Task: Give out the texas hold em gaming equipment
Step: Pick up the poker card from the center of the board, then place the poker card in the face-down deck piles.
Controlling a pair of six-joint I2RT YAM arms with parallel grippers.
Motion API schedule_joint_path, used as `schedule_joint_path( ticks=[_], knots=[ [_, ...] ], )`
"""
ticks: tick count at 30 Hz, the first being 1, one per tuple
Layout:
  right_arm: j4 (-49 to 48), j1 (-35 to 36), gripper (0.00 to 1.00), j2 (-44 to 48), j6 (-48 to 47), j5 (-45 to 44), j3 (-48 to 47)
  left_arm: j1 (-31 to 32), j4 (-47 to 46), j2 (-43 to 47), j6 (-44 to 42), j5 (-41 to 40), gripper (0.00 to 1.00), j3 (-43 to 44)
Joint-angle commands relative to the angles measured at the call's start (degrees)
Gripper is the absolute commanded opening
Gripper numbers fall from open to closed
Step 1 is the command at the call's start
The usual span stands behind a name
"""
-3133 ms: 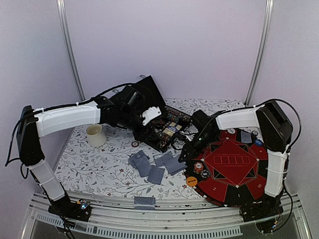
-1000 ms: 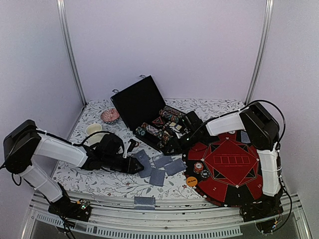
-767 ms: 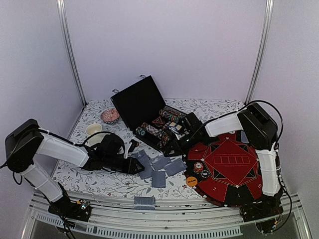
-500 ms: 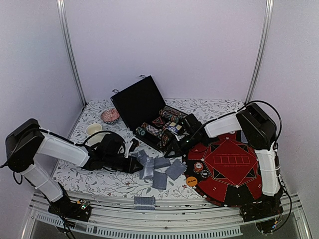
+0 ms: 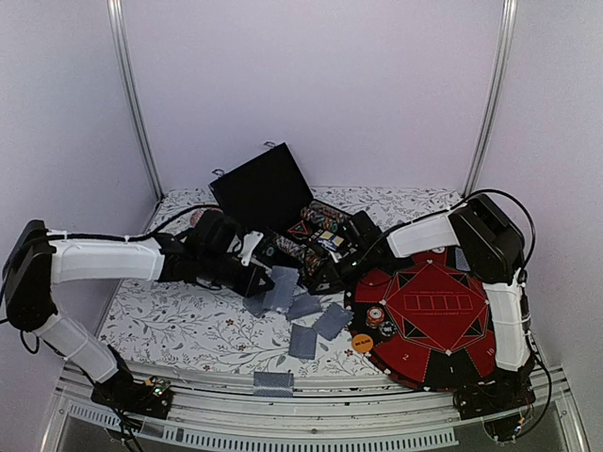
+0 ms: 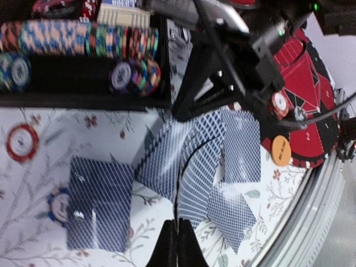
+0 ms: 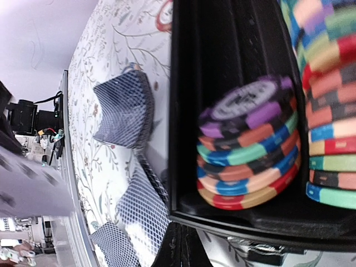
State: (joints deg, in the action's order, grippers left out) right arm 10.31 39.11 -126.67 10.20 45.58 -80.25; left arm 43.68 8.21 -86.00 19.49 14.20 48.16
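My left gripper [image 5: 265,282] [image 6: 178,222] is shut on a couple of grey-blue-backed playing cards [image 5: 282,286] [image 6: 203,178], which bend and fan out above the tablecloth. More cards [image 5: 303,340] lie loose below them, with a stack [image 6: 100,203] to the left. Rows of multi-coloured poker chips [image 5: 306,247] [image 6: 83,44] [image 7: 250,150] fill the open black case [image 5: 264,188]. My right gripper [image 5: 332,275] [image 7: 181,228] is shut and empty at the case's front edge. An orange button disc [image 5: 363,344] [image 6: 281,151] sits at the rim of the red poker mat [image 5: 433,306].
A few chips [image 5: 376,317] rest on the mat's left edge. Two loose chips [image 6: 22,143] lie on the floral cloth by the case. One card [image 5: 273,383] lies on the metal rail at the front. The left arm hides the cream cup.
My left gripper has lifted off the cloth and moved back toward the case with cards pinched in it. The right gripper has stayed at the case's front edge.
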Motion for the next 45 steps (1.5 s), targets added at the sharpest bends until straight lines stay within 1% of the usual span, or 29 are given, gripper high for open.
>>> schedule_joint_path(
  ticks=[1, 6, 9, 13, 17, 23, 28, 29, 30, 32, 34, 36, 37, 40, 45],
  knots=[
    [0.34, 0.09, 0.02, 4.00, -2.72, 0.04, -1.44, -4.99, 21.21, -3.27, -12.84, -2.40, 0.00, 9.80],
    [0.99, 0.11, 0.02, 5.97, -4.44, -0.07, -1.44, -8.25, 31.41, -8.36, -17.57, -0.86, 0.00, 15.44],
    [1.82, 0.09, 0.02, 7.33, -5.99, 0.71, -1.41, -9.25, 34.87, -10.39, -20.39, 0.60, 0.00, 17.88],
    [5.21, 0.11, 0.02, 8.90, -9.24, 1.24, -2.16, -11.08, 34.18, -12.42, -21.39, 3.98, 0.00, 19.69],
    [10.44, 0.09, 0.02, 9.87, -14.82, 1.16, -3.76, -11.60, 33.58, -15.65, -23.54, 5.74, 0.00, 21.40],
    [14.59, 0.09, 0.02, 10.53, -20.65, 5.45, -6.00, -11.86, 34.18, -19.42, -26.68, 5.88, 0.00, 25.73],
    [17.17, 0.10, 0.02, 9.23, -24.11, 8.19, -9.28, -12.10, 35.16, -21.91, -27.26, 5.34, 0.01, 27.53],
    [17.61, 0.09, 0.02, 8.86, -25.00, 8.49, -10.03, -12.15, 35.20, -21.86, -27.15, 5.09, 0.08, 27.43],
    [17.80, 0.04, 0.02, 8.29, -25.50, 8.93, -10.83, -12.20, 35.21, -21.66, -26.90, 5.09, 0.19, 27.47],
    [18.12, 0.17, 0.02, 6.88, -26.56, 9.69, -12.52, -12.37, 35.28, -20.83, -26.25, 4.67, 0.34, 27.66],
    [19.34, 0.22, 0.02, 4.78, -28.26, 10.25, -15.05, -12.75, 35.61, -19.28, -25.44, 3.35, 0.46, 27.77],
    [21.54, 0.33, 0.02, 2.08, -30.53, 10.70, -18.72, -13.44, 35.69, -17.57, -24.35, 2.34, 0.55, 27.59],
    [22.68, 0.49, 0.02, 0.58, -31.36, 10.61, -20.87, -13.90, 35.69, -16.43, -23.66, 1.91, 0.57, 27.41],
    [25.57, 1.32, 0.02, -3.90, -34.83, 10.20, -27.35, -16.09, 33.52, -12.29, -20.73, 0.38, 0.58, 25.26],
    [27.42, 2.69, 0.02, -12.68, -37.90, 8.37, -36.71, -20.28, 24.18, -5.09, -15.12, 3.33, 0.58, 17.08]
  ],
)
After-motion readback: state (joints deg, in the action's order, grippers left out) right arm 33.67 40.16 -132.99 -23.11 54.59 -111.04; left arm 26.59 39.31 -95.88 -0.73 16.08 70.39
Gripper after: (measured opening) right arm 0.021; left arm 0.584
